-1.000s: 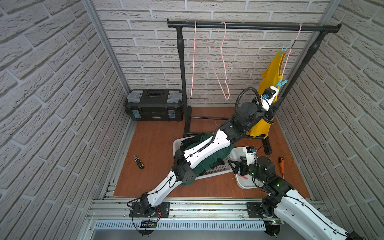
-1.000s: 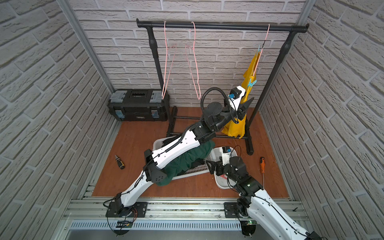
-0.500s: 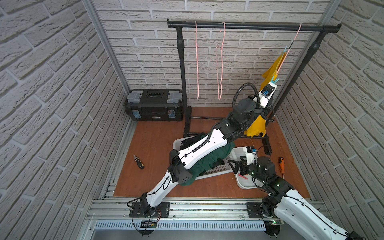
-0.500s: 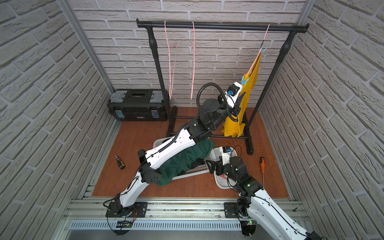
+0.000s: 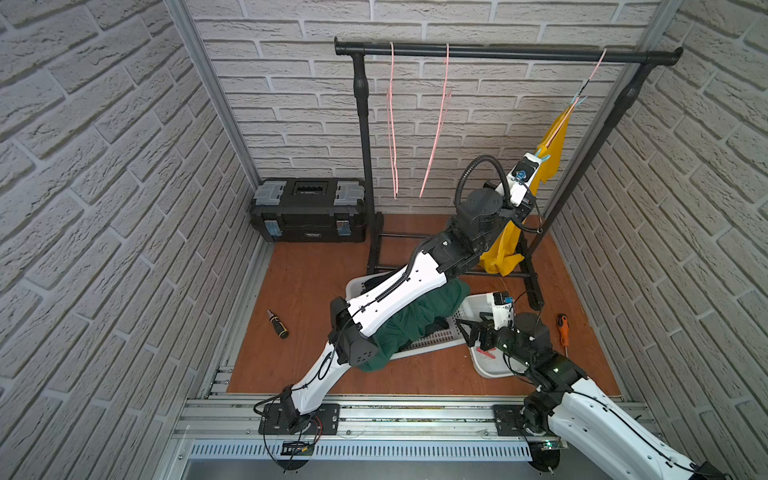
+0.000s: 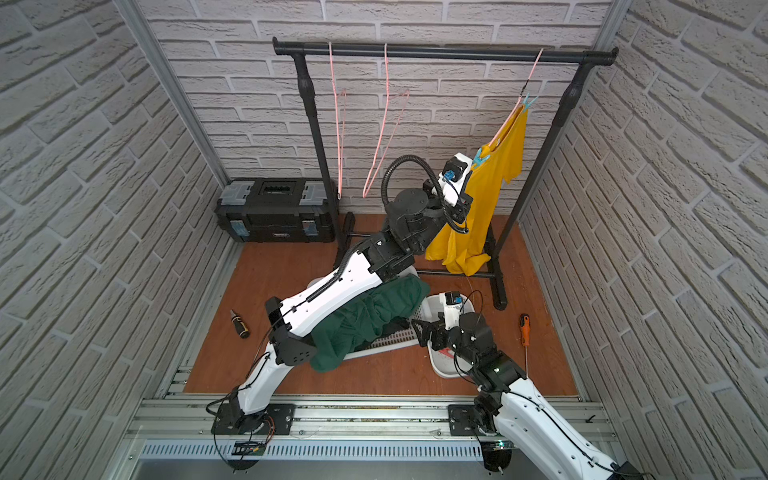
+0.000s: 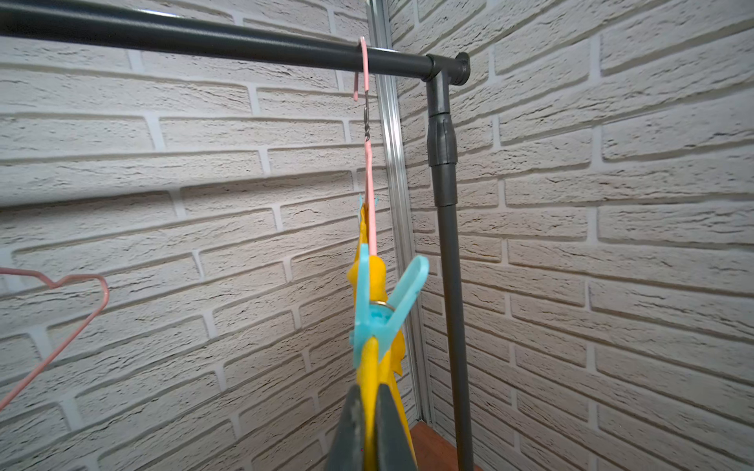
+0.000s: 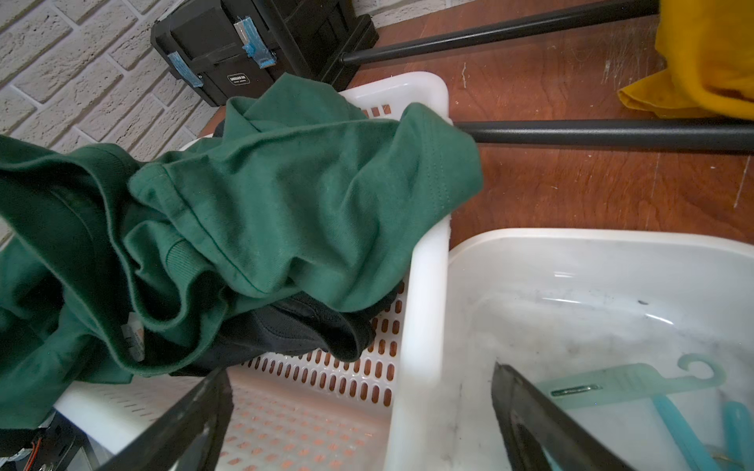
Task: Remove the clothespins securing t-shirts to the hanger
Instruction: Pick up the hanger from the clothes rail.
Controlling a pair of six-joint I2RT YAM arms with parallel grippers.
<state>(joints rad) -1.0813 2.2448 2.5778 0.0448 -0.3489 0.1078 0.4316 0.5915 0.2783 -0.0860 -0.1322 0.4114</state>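
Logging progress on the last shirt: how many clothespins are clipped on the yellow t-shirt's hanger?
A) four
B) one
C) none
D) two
D: two teal pins grip the yellow t-shirt on its pink hanger, the upper clothespin just below the hook and the lower clothespin further down the shoulder.

Top views — high, looking down on the whole cell, nearly identical. Left wrist camera: close behind left claw (image 7: 369, 393), facing up toward rail (image 7: 204, 38). Right wrist camera: behind right claw (image 8: 359, 369), facing down at white basket (image 8: 424, 310).
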